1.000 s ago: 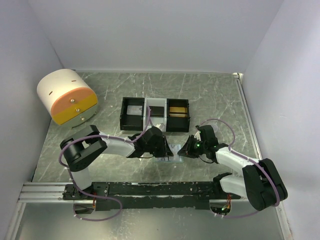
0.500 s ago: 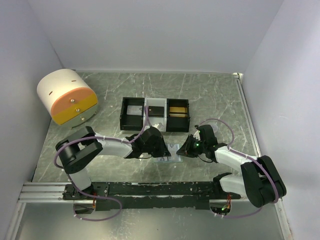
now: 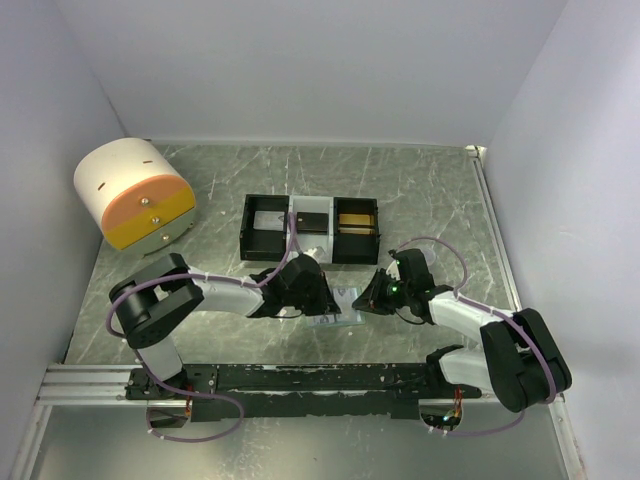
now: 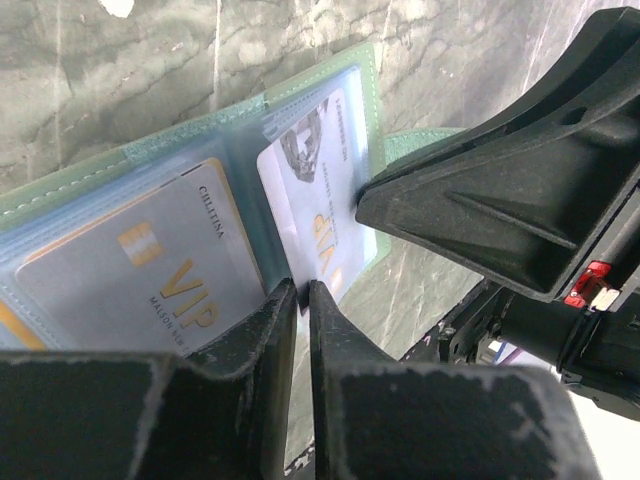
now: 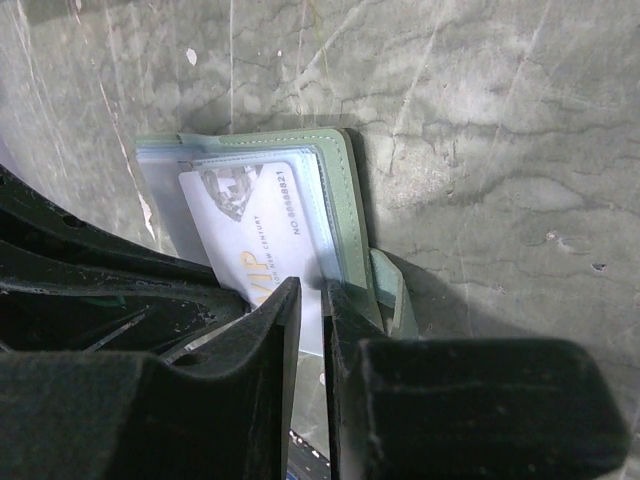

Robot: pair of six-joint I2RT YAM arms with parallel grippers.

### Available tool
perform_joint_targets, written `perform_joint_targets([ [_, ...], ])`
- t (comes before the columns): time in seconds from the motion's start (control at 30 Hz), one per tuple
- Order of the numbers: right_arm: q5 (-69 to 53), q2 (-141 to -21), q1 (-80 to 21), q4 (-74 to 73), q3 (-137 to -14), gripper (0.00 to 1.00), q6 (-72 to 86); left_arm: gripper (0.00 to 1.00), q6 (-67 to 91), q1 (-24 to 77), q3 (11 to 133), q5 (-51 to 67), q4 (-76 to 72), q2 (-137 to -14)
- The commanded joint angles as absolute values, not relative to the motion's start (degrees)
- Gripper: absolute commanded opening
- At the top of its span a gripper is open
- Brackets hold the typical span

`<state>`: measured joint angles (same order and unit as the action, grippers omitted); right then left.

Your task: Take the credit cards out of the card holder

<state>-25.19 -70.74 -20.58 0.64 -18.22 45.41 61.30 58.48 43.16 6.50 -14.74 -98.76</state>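
The card holder point(image 5: 345, 210) lay open on the desk point(image 3: 420, 190) between both arms, its cards point(image 4: 150, 270) sleeved. The right fingers point(image 5: 270, 340) pinched its green edge. The left fingers point(image 4: 250, 340) were almost shut at the white card point(image 4: 310, 190), their grip unclear. Catching the sleeve too would have dragged the holder.

On the grey-green marbled surface point(image 3: 420, 190) you have a black three-compartment tray point(image 3: 247, 230) set crosswise near the middle, its centre bay white, with a flat grey piece point(image 3: 268, 220) in the left bay and a gold-coloured piece point(image 3: 355, 220) in the right one. Well apart from it, in the far left corner, you see a white drum point(image 3: 120, 170) lying on its side, its flat face orange above and yellow below. White walls point(image 3: 300, 70) close in the back and both sides, and a metal rail point(image 3: 90, 385) runs along the near edge.
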Motion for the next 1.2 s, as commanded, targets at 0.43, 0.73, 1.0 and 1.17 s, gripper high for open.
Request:
perform_joint_targets([
  [0.43, -18.2, -73.1, -20.7, -4.8, -15.3, 0.16, 43.9, 0.07, 62.5, 57.0, 39.0, 11.3, -22.9, -95.7],
  [0.73, -18.7, -72.9, -20.7, -5.0, -15.9, 0.16, 43.7, 0.07, 61.2, 56.9, 39.0, 7.8, -14.1, -92.0],
  [1.0, -23.9, -67.2, -20.7, -5.9, -20.4, 0.18, 41.6, 0.07, 60.1, 56.8, 40.7, 9.6, -11.9, -94.5],
  [1.17, -30.4, -65.9, -20.8, -4.3, -23.8, 0.23, 40.3, 0.07, 60.1, 56.8, 40.6, 9.7, -12.9, -94.5],
])
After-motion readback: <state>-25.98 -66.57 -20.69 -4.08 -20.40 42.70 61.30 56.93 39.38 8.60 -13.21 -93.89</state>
